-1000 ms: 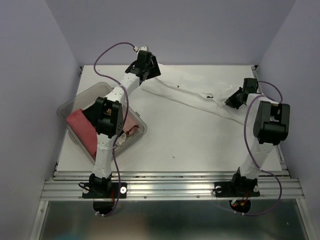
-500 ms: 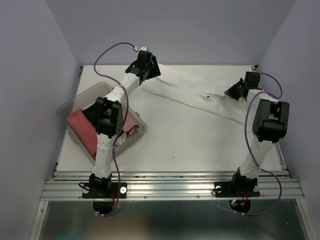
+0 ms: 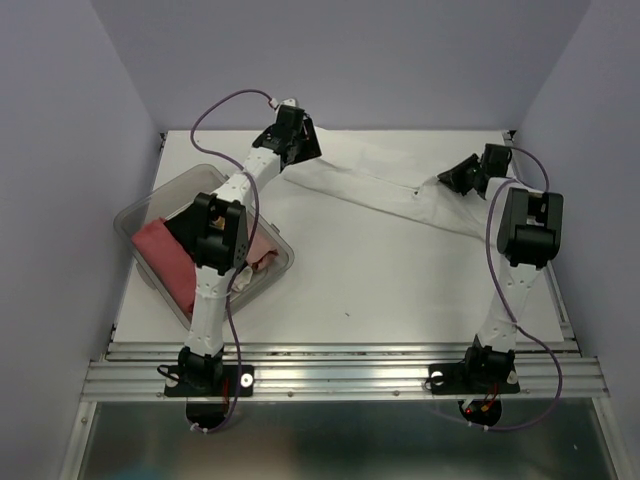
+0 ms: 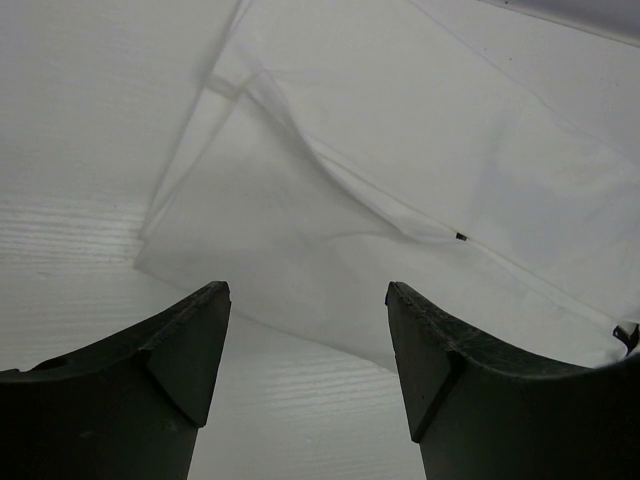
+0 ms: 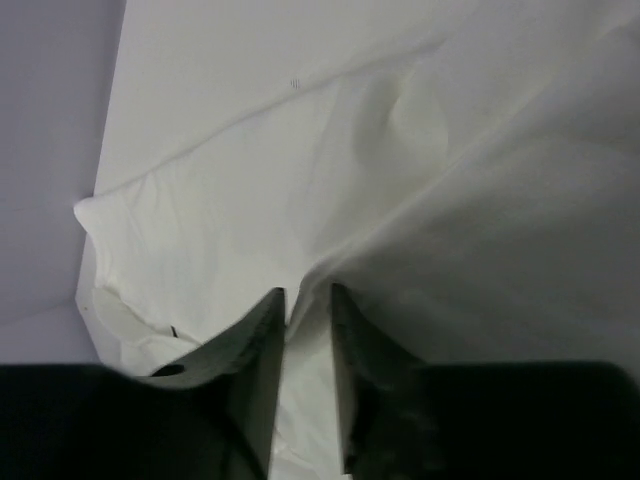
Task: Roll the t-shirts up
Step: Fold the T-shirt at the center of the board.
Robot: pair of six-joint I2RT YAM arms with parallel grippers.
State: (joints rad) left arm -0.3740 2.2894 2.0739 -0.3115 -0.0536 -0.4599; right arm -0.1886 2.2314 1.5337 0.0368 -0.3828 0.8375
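Note:
A white t-shirt [image 3: 370, 185] lies stretched across the back of the table, from my left gripper to my right gripper. My left gripper [image 3: 300, 145] is open and empty, just above the shirt's left end. In the left wrist view the shirt [image 4: 400, 150] and its small dark label [image 4: 460, 237] lie beyond the open gripper [image 4: 308, 290]. My right gripper [image 3: 452, 178] is shut on a fold at the shirt's right end. The right wrist view shows cloth [image 5: 300, 150] pinched between the nearly closed jaws of the gripper [image 5: 307, 290]. A salmon-pink t-shirt [image 3: 165, 255] lies in the tub.
A clear plastic tub [image 3: 160, 188] stands at the left of the table, under the left arm, with the pink cloth inside. Purple walls close in the back and both sides. A metal rail [image 3: 340, 365] runs along the near edge.
My right gripper has moved back and to the left, taking the shirt's right end with it. My left gripper has barely moved.

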